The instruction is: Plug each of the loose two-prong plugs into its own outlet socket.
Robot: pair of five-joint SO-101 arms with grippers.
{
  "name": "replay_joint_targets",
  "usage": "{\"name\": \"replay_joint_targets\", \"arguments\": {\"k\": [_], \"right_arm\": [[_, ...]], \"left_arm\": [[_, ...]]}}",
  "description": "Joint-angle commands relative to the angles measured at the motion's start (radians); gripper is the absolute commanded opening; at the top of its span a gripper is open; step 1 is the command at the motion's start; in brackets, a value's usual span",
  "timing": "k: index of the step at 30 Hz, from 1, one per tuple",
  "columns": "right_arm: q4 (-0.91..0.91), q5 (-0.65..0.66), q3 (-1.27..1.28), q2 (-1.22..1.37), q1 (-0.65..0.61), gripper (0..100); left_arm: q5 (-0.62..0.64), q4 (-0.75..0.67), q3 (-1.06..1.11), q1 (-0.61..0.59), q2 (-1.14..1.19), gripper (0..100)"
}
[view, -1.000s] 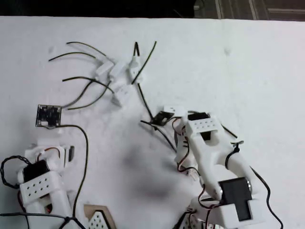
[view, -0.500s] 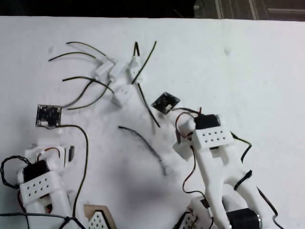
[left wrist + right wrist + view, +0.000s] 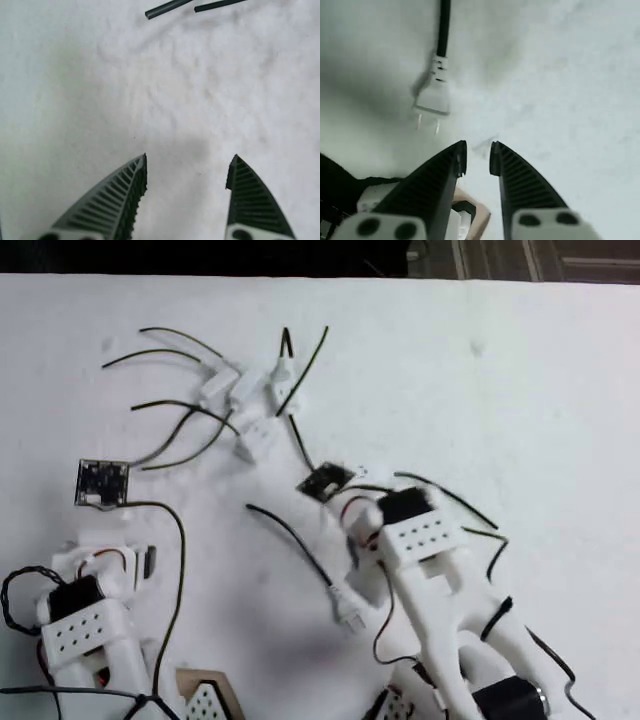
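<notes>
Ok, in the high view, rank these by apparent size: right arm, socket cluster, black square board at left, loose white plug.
1. Right arm
2. Socket cluster
3. Black square board
4. Loose white plug
The arm rises toward the camera, which inflates it.

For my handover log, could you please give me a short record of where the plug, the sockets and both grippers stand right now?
plug: white two-prong plug on a black cord, lying loose on the table, not plugged in
sockets: white outlet sockets clustered at the table's far side, apart from the plug
right arm: right gripper just short of the plug's prongs, fingers slightly apart, holding nothing
left arm: left gripper open wide over bare table, holding nothing
</notes>
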Motion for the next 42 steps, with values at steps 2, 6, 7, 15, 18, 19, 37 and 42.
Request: {"name": "replay_joint_targets", "arguments": {"k": [2,6,7,15,18,19,37,42], "right_arm": [[0.031,-0.132,-0.006,-0.03,-0.156,11.1],[0.021,-0.193,-0.005,-0.03,-0.271,11.1],[0.012,-0.203,-0.005,-0.03,-0.289,11.1],[-0.131,-0.23,0.1,-0.019,-0.367,10.4],[-0.182,-0.23,0.143,-0.019,-0.366,10.4],[-0.189,-0.23,0.144,-0.019,-0.36,10.4],[-0.303,-0.219,0.138,0.297,-0.262,10.5],[-0.303,-0.137,0.138,0.297,-0.182,10.5]], "left_arm": [[0.0,-0.015,-0.003,-0.007,-0.019,26],[0.0,-0.015,-0.003,-0.007,-0.019,26],[0.0,-0.015,-0.003,-0.007,-0.019,26],[0.0,-0.015,-0.003,-0.007,-0.019,26],[0.0,-0.015,-0.003,-0.007,-0.019,26],[0.0,-0.015,-0.003,-0.007,-0.019,26],[0.0,-0.015,-0.003,-0.007,-0.019,26],[0.0,-0.015,-0.003,-0.007,-0.019,26]]}}
